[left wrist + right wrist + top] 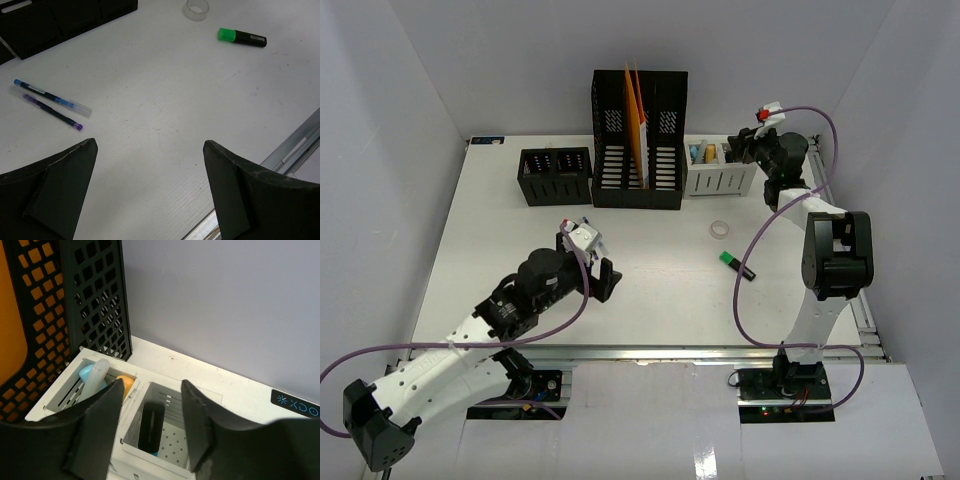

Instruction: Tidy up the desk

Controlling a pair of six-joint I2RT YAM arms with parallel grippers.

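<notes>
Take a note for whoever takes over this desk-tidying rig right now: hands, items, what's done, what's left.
Left hand open, empty, above the desk near two pens.
Right hand open over the white organizer; a dark item lies in the compartment beneath.
Done: orange folders stand in the black file rack.
Left: pens, green highlighter, tape roll loose on the desk.

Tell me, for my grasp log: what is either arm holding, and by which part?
Nothing is held. Left jaws gape over the desk; right jaws stand apart above the white organizer, a dark item loose inside.
</notes>
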